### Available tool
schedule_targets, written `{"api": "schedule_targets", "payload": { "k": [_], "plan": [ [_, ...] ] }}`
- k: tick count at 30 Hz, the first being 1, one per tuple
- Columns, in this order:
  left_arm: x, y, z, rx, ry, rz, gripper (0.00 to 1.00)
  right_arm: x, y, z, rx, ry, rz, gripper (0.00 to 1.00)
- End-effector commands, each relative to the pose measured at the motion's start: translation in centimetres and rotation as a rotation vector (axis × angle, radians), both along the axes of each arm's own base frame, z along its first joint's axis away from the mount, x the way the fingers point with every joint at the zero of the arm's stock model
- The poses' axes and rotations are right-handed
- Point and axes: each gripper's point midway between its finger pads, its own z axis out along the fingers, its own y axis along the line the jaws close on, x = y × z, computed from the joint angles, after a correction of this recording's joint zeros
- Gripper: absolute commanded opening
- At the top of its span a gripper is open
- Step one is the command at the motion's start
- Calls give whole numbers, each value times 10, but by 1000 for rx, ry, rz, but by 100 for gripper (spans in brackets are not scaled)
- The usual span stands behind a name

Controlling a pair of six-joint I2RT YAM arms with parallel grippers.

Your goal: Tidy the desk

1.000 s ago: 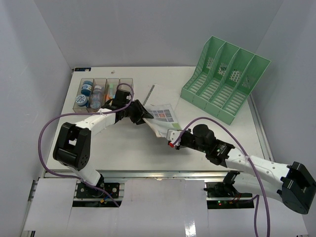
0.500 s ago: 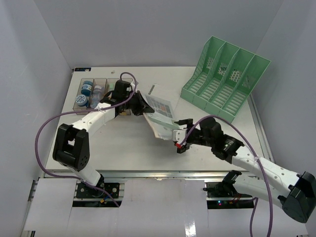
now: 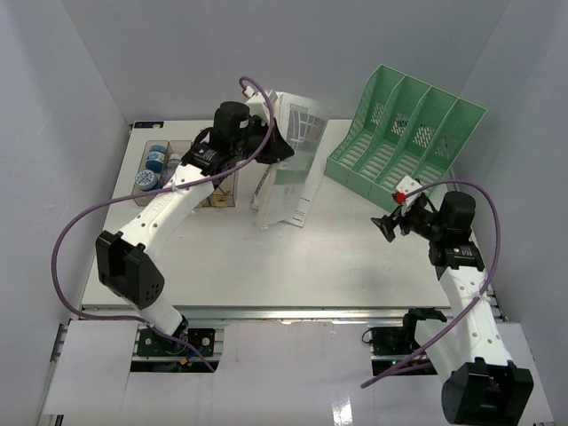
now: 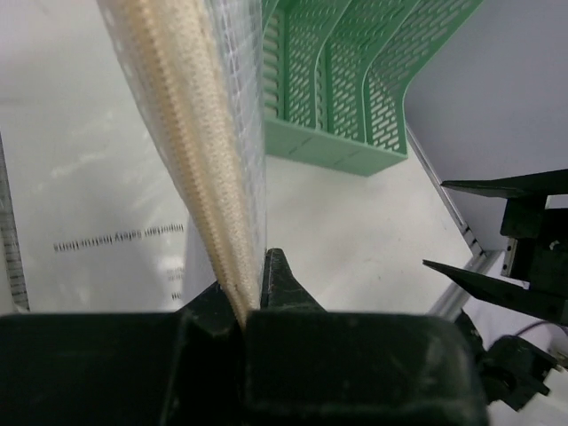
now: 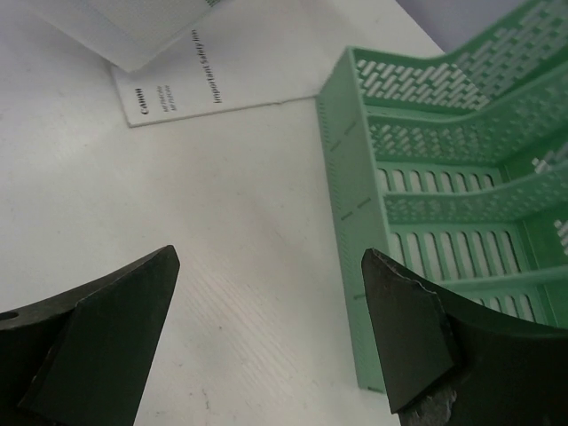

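The desk (image 3: 266,257) is a wide white tabletop. My left gripper (image 3: 275,142) is raised over its back middle, shut on a thick white booklet (image 3: 288,169) that hangs down from it. In the left wrist view the booklet's cream page edges (image 4: 209,151) run up from between the closed jaws of the left gripper (image 4: 248,286). My right gripper (image 3: 390,224) stands open and empty at the right, well above the desk, just in front of the green file rack (image 3: 404,142). The right wrist view shows the right gripper (image 5: 271,257) wide apart over bare desk (image 5: 222,248).
The green four-slot rack (image 5: 444,177) stands at the back right. A clear tray (image 3: 186,169) with small bottles sits at the back left. A printed white leaflet (image 5: 204,75) lies flat on the desk near the hanging booklet. White walls close in the sides.
The left arm has lifted the booklet up and back off the desk. The right gripper let go of it, opened, and drew away right toward the rack.
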Motion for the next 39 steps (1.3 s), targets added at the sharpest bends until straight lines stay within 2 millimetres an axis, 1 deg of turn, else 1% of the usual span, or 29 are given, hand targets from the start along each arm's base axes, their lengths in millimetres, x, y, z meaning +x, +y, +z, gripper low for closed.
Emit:
{"api": "schedule_targets", "payload": {
  "k": [1,2,5,7,8,10,18,20,23,25,30,34,36,38,39],
  "plan": [
    [29,-16,59,34,-268,-4,0,-10,-17,23,130,3,-20,90],
    [36,-22,60,31,-277,-11,0,-11,-20,22,141,7,-19,90],
    [47,-43,83,-8,-336,-49,0,-13,-24,21,161,17,-21,90],
    [52,-54,106,-38,-400,-63,0,-15,-24,20,170,22,-10,90],
    [56,-58,113,-48,-427,-64,0,-16,-23,19,174,24,-4,90],
    [69,-66,116,-59,-465,-53,0,-18,-22,18,180,30,5,90],
    [113,-93,143,-161,-655,-16,0,-19,-24,18,169,14,2,90],
    [122,-100,143,-182,-662,-18,0,-19,-24,17,166,11,5,90],
    [132,-105,143,-206,-698,-4,0,-19,-24,17,166,11,9,90],
    [135,-106,148,-235,-740,12,0,-20,-23,18,167,8,16,90],
    [155,-116,120,-268,-784,37,0,-20,-22,17,172,15,21,90],
    [165,-125,123,-325,-854,58,0,-20,-23,18,166,8,15,90],
    [166,-127,129,-359,-904,79,0,-19,-24,17,164,6,13,90],
    [169,-130,126,-385,-907,100,0,-19,-24,17,162,5,12,90],
    [172,-134,118,-388,-897,101,0,-19,-24,17,162,6,13,90]
  ]
}}
